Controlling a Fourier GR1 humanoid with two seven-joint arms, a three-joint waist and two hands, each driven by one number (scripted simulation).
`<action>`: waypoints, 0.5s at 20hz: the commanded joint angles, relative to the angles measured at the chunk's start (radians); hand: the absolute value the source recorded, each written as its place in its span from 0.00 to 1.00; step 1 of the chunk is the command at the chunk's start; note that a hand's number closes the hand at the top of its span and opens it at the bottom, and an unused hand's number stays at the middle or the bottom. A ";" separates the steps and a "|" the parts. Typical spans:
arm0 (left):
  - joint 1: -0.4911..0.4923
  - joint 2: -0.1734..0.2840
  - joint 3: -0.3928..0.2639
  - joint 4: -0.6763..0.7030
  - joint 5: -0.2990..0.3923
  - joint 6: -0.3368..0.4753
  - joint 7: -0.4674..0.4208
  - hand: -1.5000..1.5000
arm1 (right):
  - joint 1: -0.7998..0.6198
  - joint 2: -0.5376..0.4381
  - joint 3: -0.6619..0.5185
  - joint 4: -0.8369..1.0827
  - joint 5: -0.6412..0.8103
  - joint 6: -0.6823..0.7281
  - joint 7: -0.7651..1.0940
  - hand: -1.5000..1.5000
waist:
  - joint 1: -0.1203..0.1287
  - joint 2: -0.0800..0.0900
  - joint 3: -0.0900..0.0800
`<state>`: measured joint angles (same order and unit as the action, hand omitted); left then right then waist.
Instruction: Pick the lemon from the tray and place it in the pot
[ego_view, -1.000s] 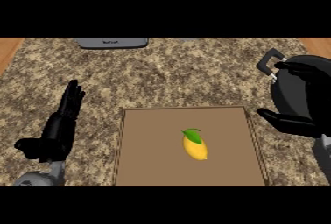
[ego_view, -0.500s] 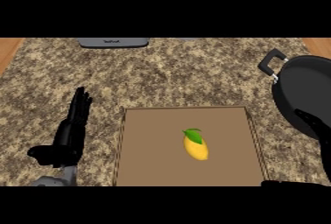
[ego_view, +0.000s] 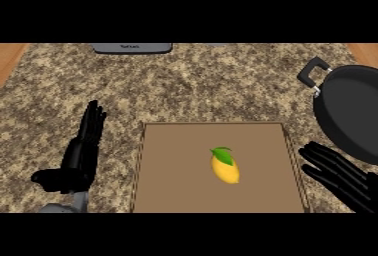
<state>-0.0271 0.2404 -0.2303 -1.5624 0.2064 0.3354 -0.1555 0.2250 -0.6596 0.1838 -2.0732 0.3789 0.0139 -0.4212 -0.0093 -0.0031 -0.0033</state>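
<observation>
Lemon (ego_view: 225, 168) lengthwise, leaf end up

- The lemon (ego_view: 225, 168) is bright yellow with a green leaf at its top end.
- The tray (ego_view: 170, 165) is plain brown with a darker brown rim.
- The pot (ego_view: 354, 115) is black, its handle bracket silver-grey.
- The counter (ego_view: 207, 85) is speckled tan, cream and dark brown.
- Both the left hand (ego_view: 80, 155) and right hand (ego_view: 339, 175) are black.
- Beyond the left fingertips, a grey object (ego_view: 133, 48) lies at the counter's far edge.

Black left hand (ego_view: 74, 165) on grey forearm (ego_view: 68, 206); black right hand (ego_view: 341, 177).
</observation>
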 joint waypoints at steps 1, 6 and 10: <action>0.000 -0.012 -0.004 0.011 -0.002 -0.020 -0.021 0.50 | -0.030 0.039 0.140 -0.016 0.202 0.006 0.203 0.00 | 0.016 0.004 0.002; -0.021 -0.028 0.011 0.001 -0.034 -0.013 0.014 0.50 | -0.171 0.131 0.201 -0.010 0.239 0.147 0.365 0.00 | 0.015 0.003 0.003; 0.009 -0.029 0.010 -0.049 -0.044 -0.019 0.036 0.50 | -0.188 0.204 0.256 0.107 0.358 0.116 0.381 0.00 | 0.015 0.003 0.003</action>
<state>-0.0162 0.2196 -0.2223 -1.5941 0.1793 0.3179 -0.1318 0.0938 -0.5073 0.4106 -2.0732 0.6605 0.1182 -0.0686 0.0040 -0.0008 -0.0009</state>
